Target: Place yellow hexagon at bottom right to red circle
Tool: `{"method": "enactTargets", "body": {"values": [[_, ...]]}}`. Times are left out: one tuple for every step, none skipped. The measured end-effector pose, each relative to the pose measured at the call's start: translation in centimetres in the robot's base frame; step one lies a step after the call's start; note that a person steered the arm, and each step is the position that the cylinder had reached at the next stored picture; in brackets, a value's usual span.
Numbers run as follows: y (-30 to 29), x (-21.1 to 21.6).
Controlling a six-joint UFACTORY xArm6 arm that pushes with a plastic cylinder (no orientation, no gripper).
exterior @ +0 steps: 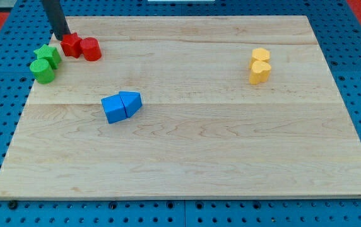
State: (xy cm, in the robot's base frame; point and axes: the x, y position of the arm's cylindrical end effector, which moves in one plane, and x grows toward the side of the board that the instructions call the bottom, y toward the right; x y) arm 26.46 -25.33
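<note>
The yellow hexagon (260, 55) lies at the view's right, touching a second yellow block (260, 72) just below it. The red circle (91, 49) lies at the view's top left, touching another red block (71, 45) on its left. My tip (62, 36) is at the top left of the board, right against the upper left side of that other red block. It is far to the left of the yellow hexagon.
A green star (48, 55) and a green circle (42, 70) sit just left of and below the red blocks. Two blue blocks, a cube (113, 108) and a wedge-like piece (131, 102), touch each other left of centre. The wooden board (199, 157) rests on a blue pegboard.
</note>
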Motion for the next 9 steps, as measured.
{"method": "enactTargets", "body": {"values": [[0.0, 0.8], [0.0, 1.4], [-1.4, -0.3], [-1.0, -3.6], [5.9, -5.9], [15.0, -6.4], [25.2, -6.3], [36.4, -6.3], [46.5, -5.0]]}}
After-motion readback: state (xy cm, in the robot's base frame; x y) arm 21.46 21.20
